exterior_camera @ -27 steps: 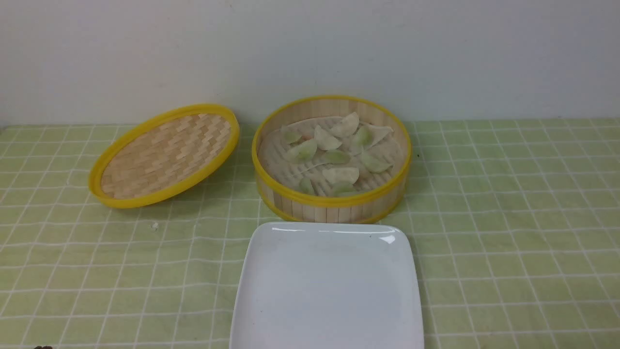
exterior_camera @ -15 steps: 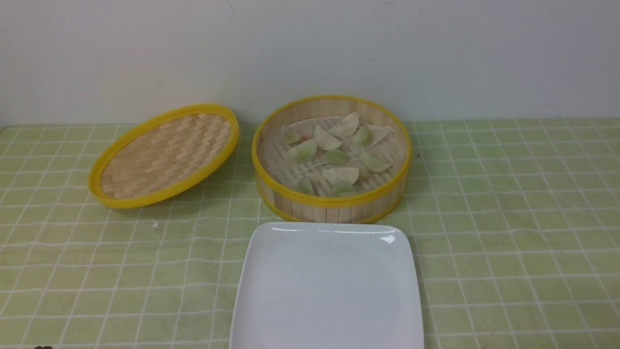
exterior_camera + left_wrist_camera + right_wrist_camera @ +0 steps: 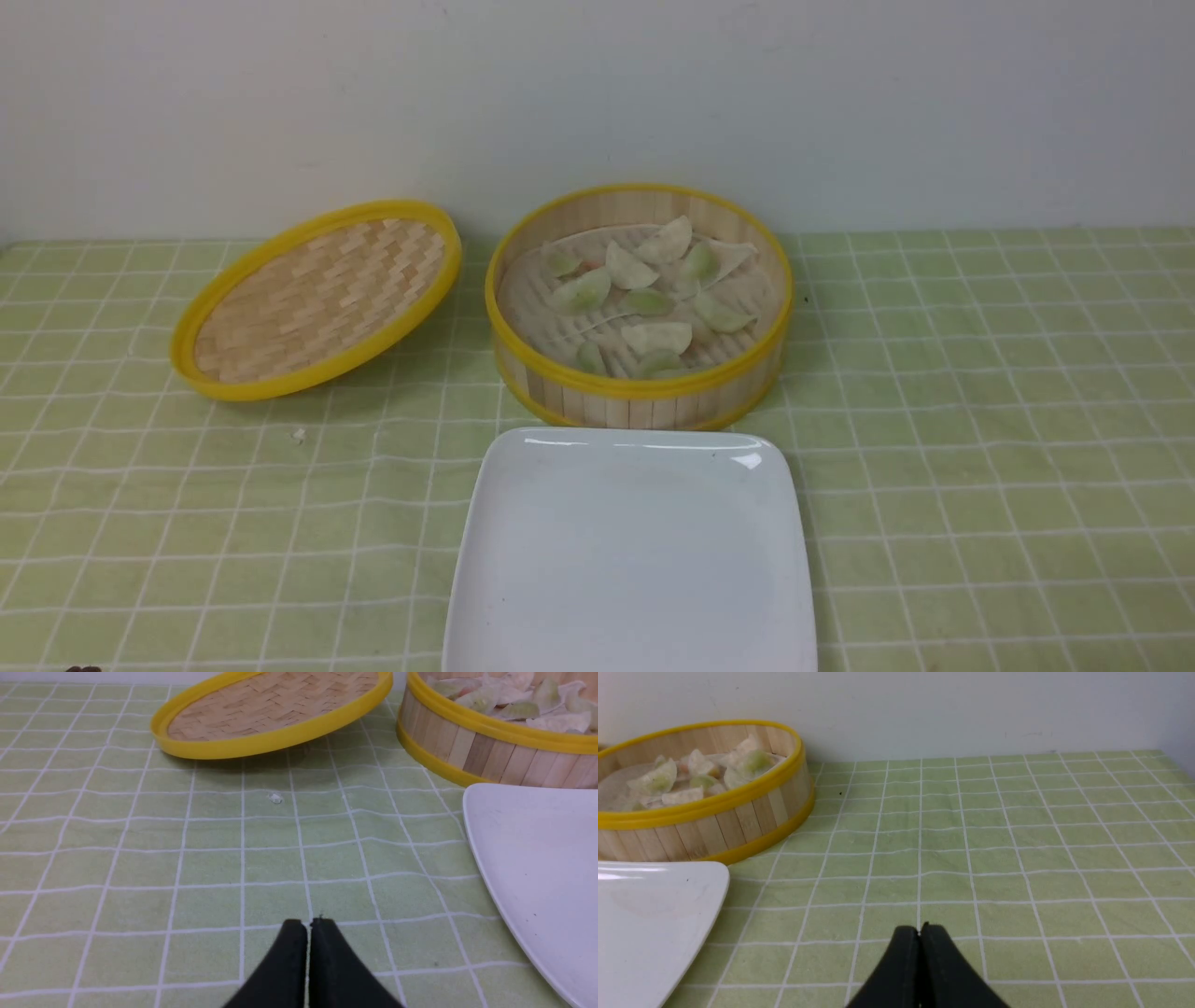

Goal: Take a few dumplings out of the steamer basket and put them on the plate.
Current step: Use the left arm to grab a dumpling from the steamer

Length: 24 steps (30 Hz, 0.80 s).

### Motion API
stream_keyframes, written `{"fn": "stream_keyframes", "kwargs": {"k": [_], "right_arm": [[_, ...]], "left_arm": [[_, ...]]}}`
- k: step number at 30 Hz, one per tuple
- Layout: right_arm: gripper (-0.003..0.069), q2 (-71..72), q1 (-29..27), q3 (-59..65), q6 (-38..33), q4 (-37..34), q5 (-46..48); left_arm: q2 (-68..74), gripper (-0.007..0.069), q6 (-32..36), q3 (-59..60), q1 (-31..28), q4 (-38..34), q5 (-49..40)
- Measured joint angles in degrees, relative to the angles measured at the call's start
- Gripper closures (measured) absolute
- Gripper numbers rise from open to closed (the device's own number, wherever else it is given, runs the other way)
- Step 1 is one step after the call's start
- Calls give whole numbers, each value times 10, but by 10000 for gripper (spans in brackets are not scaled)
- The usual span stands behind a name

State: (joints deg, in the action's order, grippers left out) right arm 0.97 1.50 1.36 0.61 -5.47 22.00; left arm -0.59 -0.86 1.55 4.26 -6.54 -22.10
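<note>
The small crescent-shaped dumplings [image 3: 644, 289], pale white-green and translucent, lie heaped on the pale liner inside the round bamboo steamer basket [image 3: 644, 403] with yellow rims. It stands at the far middle of the green checked tablecloth [image 3: 980, 420]. The large glossy white rounded-square plate [image 3: 635, 560] sits just in front of the basket, nearer the robot. A flat woven yellow-rimmed lid [image 3: 317, 299] rests tilted just left of the basket. The left gripper [image 3: 307, 925] and the right gripper [image 3: 920, 929], black jaws pressed together on nothing, hang over the cloth on either side, well apart from the dumplings
</note>
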Motion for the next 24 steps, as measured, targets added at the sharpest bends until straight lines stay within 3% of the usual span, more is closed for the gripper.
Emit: {"fn": "stream_keyframes", "kwargs": {"k": [13,17,19,24], "right_arm": [[673,0,0,0,0,-1,0],[673,0,0,0,1,-4,-2],[673,0,1,2,14,-37,-19],[673,0,3,3,103,-251,-122]], "left_arm": [[0,631,0,0,0,-3,2],[0,631,-17,2,0,-69,44],[0,631,-33,2,0,-126,86],[0,631,-53,2,0,-298,199]]}}
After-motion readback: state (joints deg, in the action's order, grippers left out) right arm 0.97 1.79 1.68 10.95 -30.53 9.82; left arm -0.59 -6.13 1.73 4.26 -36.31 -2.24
